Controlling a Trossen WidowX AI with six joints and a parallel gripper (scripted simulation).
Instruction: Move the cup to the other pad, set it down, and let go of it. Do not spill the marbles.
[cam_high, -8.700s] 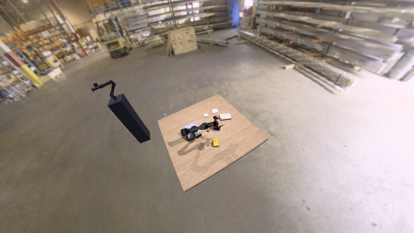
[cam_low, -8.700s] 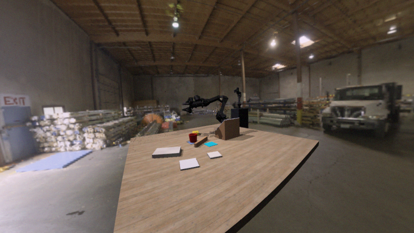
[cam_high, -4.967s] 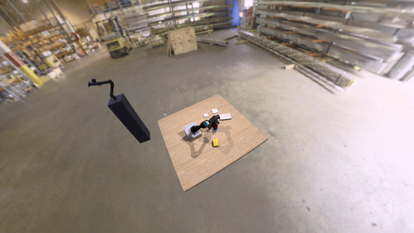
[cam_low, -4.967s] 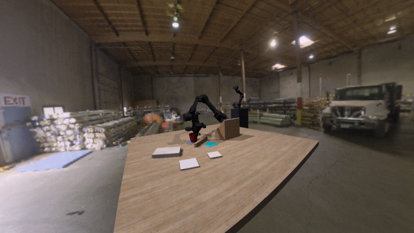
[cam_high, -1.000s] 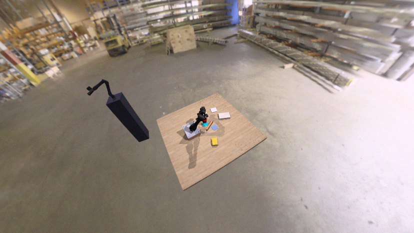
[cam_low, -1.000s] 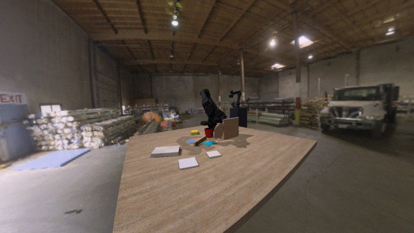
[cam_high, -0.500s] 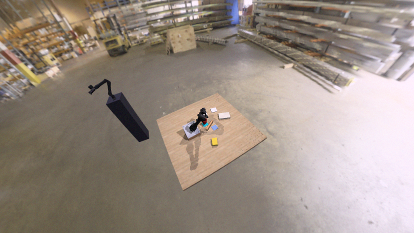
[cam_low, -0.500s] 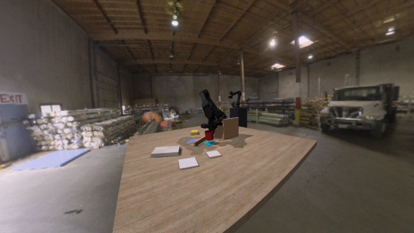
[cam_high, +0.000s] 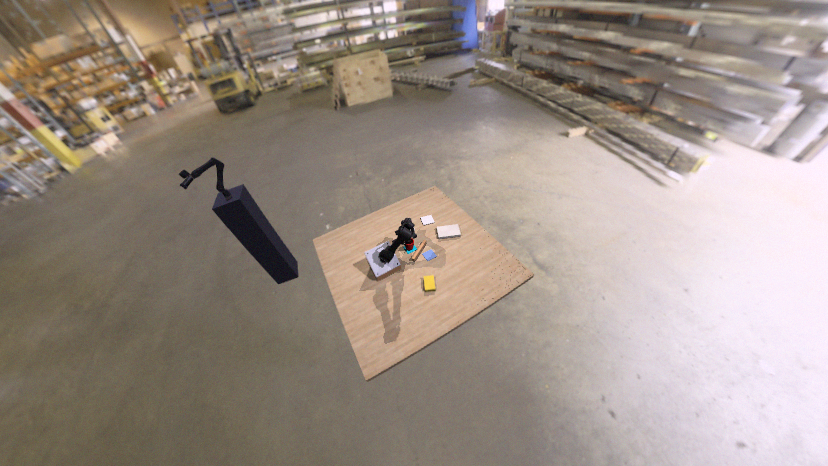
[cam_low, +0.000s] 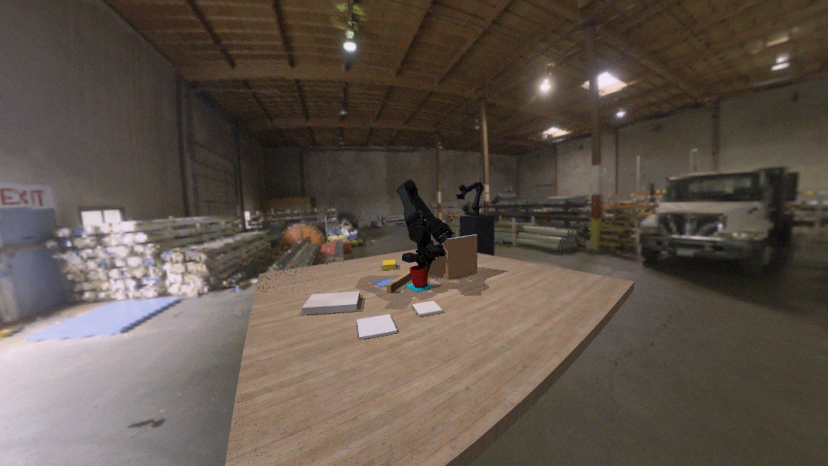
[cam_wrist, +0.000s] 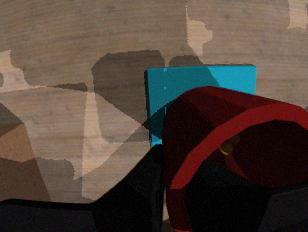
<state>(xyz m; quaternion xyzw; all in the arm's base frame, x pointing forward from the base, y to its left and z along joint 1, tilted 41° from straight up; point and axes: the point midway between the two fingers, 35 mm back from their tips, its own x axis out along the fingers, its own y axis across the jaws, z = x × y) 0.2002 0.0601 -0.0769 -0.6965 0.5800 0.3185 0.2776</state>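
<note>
The red cup (cam_high: 409, 245) (cam_low: 418, 276) (cam_wrist: 200, 112) is upright over the cyan pad (cam_high: 410, 251) (cam_low: 428, 287) (cam_wrist: 235, 76). Its bottom is at the pad or barely above it; I cannot tell whether they touch. My gripper (cam_low: 421, 265) (cam_wrist: 168, 151) is shut on the cup's wall, one finger outside and one inside the rim. A yellow marble (cam_wrist: 226, 149) shows inside the cup in the wrist view; the finger and the wall hide part of the inside. The blue pad (cam_high: 429, 255) (cam_low: 383, 282) has nothing on it.
A wooden bar (cam_high: 418, 252) (cam_low: 398, 281) lies between the pads. The yellow block (cam_high: 429, 283) (cam_low: 389, 264), the white box (cam_high: 448, 231) (cam_low: 333, 302) and two white tiles (cam_low: 376, 326) (cam_low: 427, 308) lie around. The arm's base block (cam_low: 462, 256) stands beside the cyan pad.
</note>
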